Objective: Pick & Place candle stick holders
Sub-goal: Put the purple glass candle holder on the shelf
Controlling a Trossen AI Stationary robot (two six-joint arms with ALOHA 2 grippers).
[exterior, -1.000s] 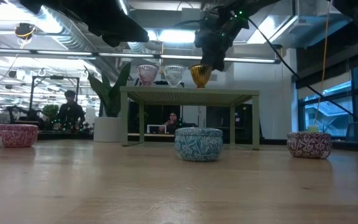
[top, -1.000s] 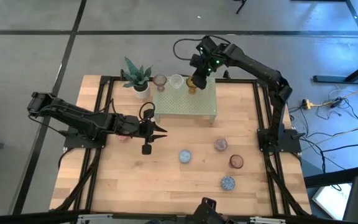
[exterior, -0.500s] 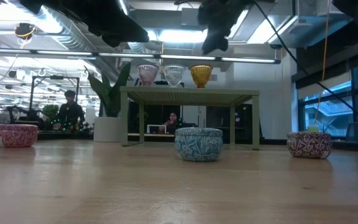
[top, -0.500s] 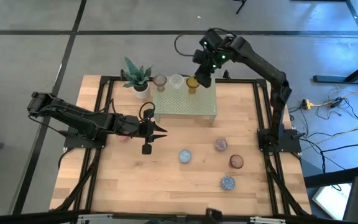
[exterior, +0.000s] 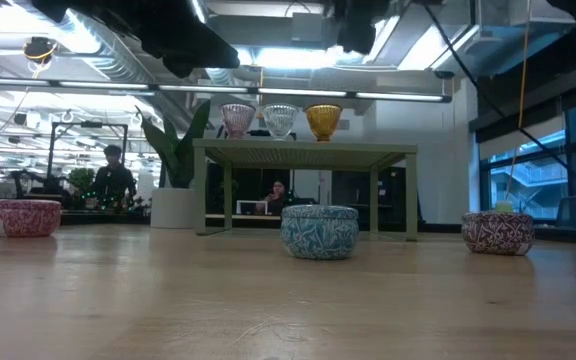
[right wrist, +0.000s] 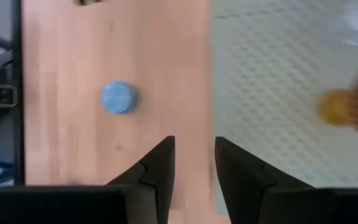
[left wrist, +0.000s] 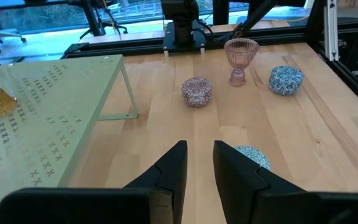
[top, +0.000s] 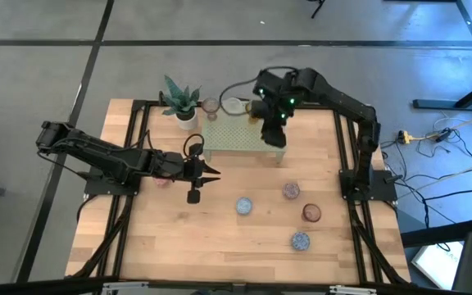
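Three candle stick holders stand on the pale green stand (top: pixel 240 138): a pinkish one (exterior: pixel 237 118), a clear one (exterior: pixel 279 118) and an amber one (exterior: pixel 323 121). Other holders sit on the table: blue mosaic (top: pixel 244 205), pink mosaic (top: pixel 291 191), a stemmed pink glass (top: pixel 311 213), speckled blue (top: pixel 300 240). A red one (exterior: pixel 26 216) sits by the left arm. My right gripper (top: pixel 274 139) hangs open above the stand's right part, holding nothing. My left gripper (top: pixel 213 173) hovers open left of the stand's near edge, also holding nothing.
A small potted plant (top: pixel 180 104) stands at the stand's far left corner. Black frame rails (top: pixel 133 147) run along the table's sides. Bare wood lies along the table's near edge (top: pixel 220 254). People sit in the room beyond the table.
My right gripper has risen away from the amber holder and swung toward the table's near edge, over the stand's right part, tipping more steeply down. The amber holder stays upright on the stand.
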